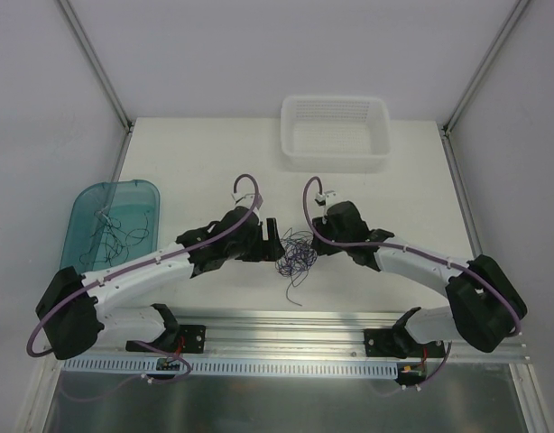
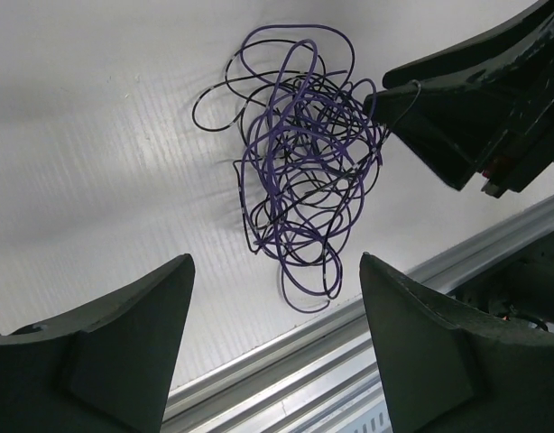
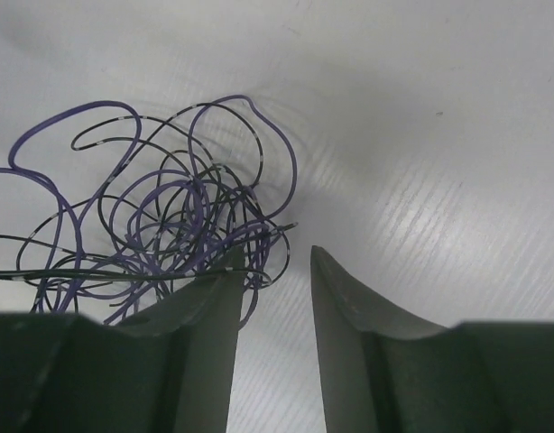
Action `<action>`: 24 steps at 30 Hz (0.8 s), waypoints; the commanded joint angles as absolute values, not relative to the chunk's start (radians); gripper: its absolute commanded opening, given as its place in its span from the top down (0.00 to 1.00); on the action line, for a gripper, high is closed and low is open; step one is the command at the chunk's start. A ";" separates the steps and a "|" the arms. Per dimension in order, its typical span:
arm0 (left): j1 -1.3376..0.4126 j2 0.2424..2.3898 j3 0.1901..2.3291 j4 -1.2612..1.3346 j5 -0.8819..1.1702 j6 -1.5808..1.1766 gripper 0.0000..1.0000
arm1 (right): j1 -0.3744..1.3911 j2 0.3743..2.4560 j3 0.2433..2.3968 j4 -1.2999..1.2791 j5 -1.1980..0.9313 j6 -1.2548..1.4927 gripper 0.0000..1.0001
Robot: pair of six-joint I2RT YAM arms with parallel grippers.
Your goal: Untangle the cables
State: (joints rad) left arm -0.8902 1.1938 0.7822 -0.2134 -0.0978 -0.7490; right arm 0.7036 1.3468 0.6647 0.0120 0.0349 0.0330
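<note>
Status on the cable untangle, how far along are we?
Done: a few loose strands lie in the teal tray. In hand: nothing visibly gripped. The tools flank the clump, with the left tool wide open and the right tool narrower, tips at the clump's edge. Remaining: most of it, purple and black loops knotted together.

Overhead camera looks down; both close wrist cameras share the cables.

Left arm jaws wide; right arm jaws narrow.
</note>
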 commanded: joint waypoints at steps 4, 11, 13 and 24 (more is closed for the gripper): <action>-0.897 1.118 0.746 -0.195 -0.106 -0.775 0.25 | 0.712 1.292 0.779 -0.042 0.032 -0.018 0.88; -0.897 1.022 0.726 -0.195 -0.084 -0.752 0.21 | 0.828 1.177 1.093 -0.395 0.202 -0.089 0.99; -0.897 0.982 0.723 -0.193 -0.077 -0.733 0.21 | 0.859 1.163 1.209 -0.489 0.233 -0.092 0.99; -0.899 0.845 0.781 -0.163 0.021 -0.494 0.17 | 0.908 1.172 1.344 -0.575 0.190 -0.094 0.99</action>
